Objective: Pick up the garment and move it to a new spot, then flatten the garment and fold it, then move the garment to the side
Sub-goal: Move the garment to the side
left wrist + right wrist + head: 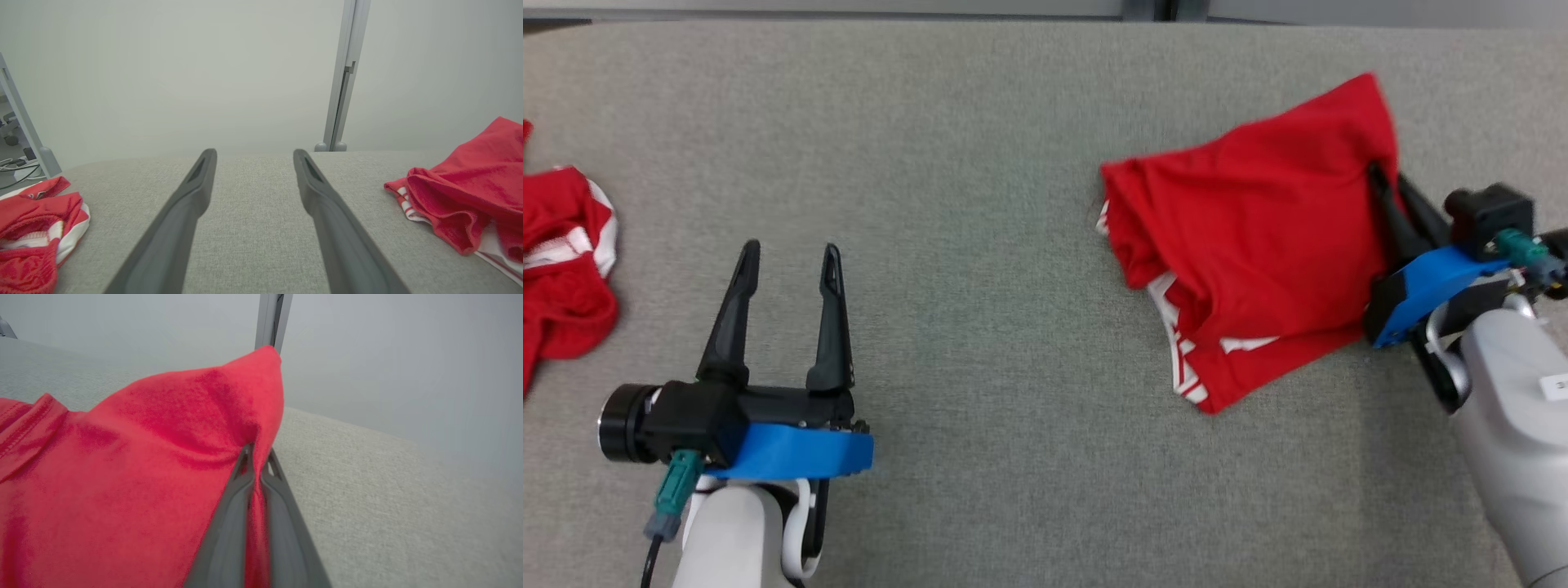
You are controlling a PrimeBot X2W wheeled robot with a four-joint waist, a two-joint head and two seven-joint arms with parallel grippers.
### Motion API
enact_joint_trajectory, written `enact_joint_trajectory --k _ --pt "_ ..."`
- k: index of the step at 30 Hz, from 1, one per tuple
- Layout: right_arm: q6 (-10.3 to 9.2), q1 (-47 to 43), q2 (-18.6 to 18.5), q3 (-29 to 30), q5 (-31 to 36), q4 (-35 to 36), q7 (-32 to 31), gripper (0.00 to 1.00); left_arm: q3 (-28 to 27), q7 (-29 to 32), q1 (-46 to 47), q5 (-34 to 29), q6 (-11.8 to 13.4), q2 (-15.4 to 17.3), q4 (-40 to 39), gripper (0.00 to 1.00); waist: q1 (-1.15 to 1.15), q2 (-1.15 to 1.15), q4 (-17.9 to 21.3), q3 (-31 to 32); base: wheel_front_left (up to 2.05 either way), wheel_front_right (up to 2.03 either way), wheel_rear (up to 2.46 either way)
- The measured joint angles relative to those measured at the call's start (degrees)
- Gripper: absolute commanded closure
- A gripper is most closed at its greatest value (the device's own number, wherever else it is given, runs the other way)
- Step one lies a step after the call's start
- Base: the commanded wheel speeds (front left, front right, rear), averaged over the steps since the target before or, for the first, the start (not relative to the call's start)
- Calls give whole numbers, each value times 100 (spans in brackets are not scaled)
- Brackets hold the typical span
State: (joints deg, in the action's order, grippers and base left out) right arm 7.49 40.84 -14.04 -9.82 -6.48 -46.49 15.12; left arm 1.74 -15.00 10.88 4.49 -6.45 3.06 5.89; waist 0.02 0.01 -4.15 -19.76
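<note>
A red garment [1258, 237] with white trim lies bunched at the right of the grey table, also at the right edge of the left wrist view [470, 208]. My right gripper [1380, 175] is shut on the garment's right edge, and red cloth [143, 469] is pinched between its fingertips [244, 457] and lifted into a peak. My left gripper [788, 257] hovers open over bare table at the lower left, its fingers [192, 192] apart with nothing between them.
A second red and white garment [564, 261] lies crumpled at the table's left edge, seen too in the left wrist view [32, 232]. The grey fabric table [980, 204] stretches between the two. A pale wall with a metal post [343, 81] stands behind.
</note>
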Motion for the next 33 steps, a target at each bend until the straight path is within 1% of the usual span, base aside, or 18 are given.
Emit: enact_joint_trajectory --k 1,5,8,15,19,25,33 --pt "0 100 -149 24 -13 4 0 100 31 0 98 -1 -9 -3 -31 0 0 0 21 -106 0 0 0" --pt "1 416 -556 97 -68 96 0 100 52 -5 350 -31 -45 60 -181 0 0 0 212 -587 0 0 0" --pt "1 614 -832 168 -147 218 0 100 40 -5 493 -60 -60 229 -294 0 1 0 423 -912 0 0 0" --pt "1 909 -1257 303 -168 468 -1 100 -12 -5 664 -157 -65 636 -672 0 0 0 1091 -1497 0 0 0" --pt "1 1117 -1477 358 -156 606 -65 100 42 -5 722 -208 -66 848 -883 0 -1 0 1372 -1727 0 0 0" --pt "1 1560 -1664 341 -112 715 -269 100 116 -7 838 -242 -67 1076 -1168 0 -1 0 1608 -1925 0 0 0" --pt "1 2073 -1716 247 105 516 -648 100 138 -7 896 -210 -67 1141 -1308 0 -2 -1 1593 -2014 0 0 0"
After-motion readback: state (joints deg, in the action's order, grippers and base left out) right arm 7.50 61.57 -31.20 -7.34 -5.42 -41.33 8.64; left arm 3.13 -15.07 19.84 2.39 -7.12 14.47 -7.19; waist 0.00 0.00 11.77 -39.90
